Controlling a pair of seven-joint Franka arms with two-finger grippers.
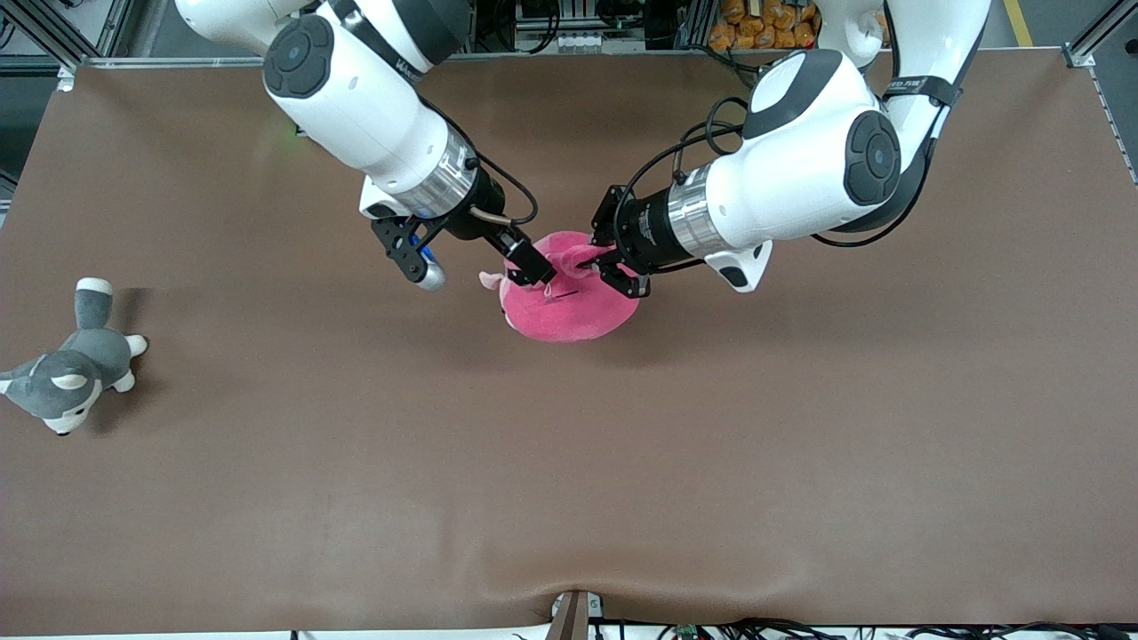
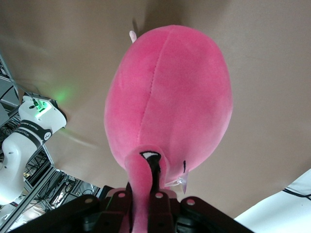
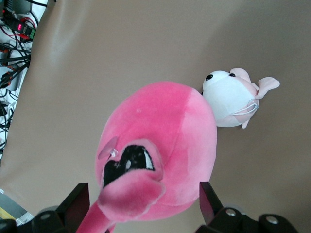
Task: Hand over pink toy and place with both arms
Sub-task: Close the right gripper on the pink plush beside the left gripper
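The pink toy (image 1: 569, 302) is above the middle of the table, a round hot-pink plush. My left gripper (image 1: 608, 263) is shut on a pink flap at the toy's top, and the left wrist view shows the jaws pinching that strip (image 2: 144, 194) with the toy's body (image 2: 170, 102) below. My right gripper (image 1: 539, 267) is at the toy's top from the right arm's end. It is open, and its fingers (image 3: 77, 200) straddle the pink toy (image 3: 160, 141) without pressing it. The toy hangs clear of the table.
A small pale pink-and-white plush (image 3: 231, 99) lies on the table beneath the pink toy on the side toward the right arm's end (image 1: 492, 281). A grey-and-white husky plush (image 1: 76, 364) lies near the table edge at the right arm's end. The brown table cover (image 1: 569, 498) spreads nearer the camera.
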